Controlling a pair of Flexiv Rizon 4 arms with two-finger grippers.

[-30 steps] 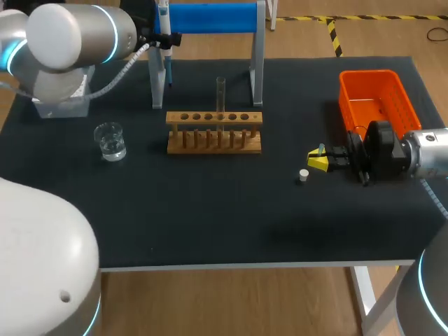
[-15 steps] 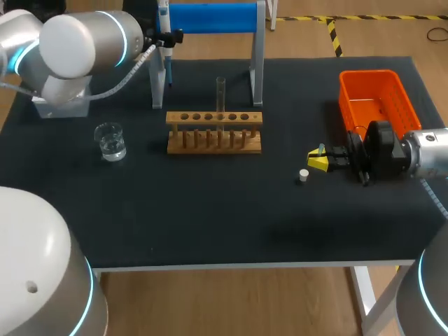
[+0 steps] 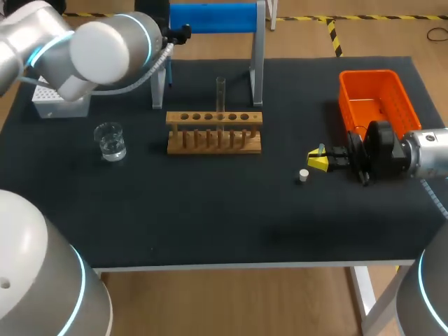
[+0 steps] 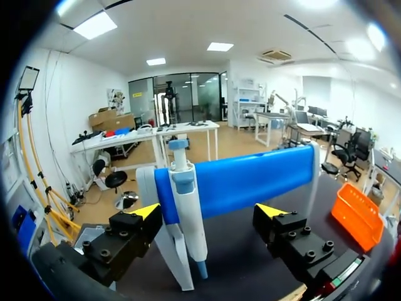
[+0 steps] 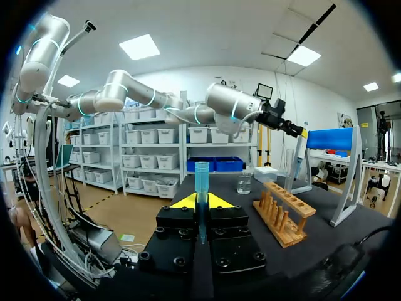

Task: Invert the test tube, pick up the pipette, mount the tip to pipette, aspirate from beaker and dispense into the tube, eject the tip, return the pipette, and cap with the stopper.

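Our left gripper (image 4: 208, 212) is high at the table's eleven o'clock, at the metal stand with the blue horizontal bar (image 4: 250, 179). Its two fingers stand wide apart. The white pipette with blue bands (image 4: 187, 216) hangs upright on this bar, between the fingers. It is close to one finger, and we cannot tell if that finger touches it. The other finger is clearly apart from it.

Our right gripper (image 3: 318, 162) is low over the table at about three o'clock, and its yellow tips point toward nine o'clock. In the right wrist view its fingers are clamped on a thin blue transparent pipette tip (image 5: 201, 188), one finger on each side.

The small white stopper (image 3: 303, 176) lies on the dark table mat (image 3: 210, 224), just beside the right gripper, at its seven o'clock. The orange plastic basket (image 3: 378, 98) stands at the table's two o'clock.

The light wooden rack (image 3: 214, 133) stands toward twelve o'clock, in front of the stand. The clear glass test tube (image 3: 220, 94) stands upright in one of its holes, a little toward three o'clock from the rack's middle. The clear glass beaker with water (image 3: 110, 142) is at ten o'clock, well apart from the rack. A white box with a dotted top (image 3: 59, 105) is near the beaker, on its eleven o'clock side, partly hidden under our left arm.
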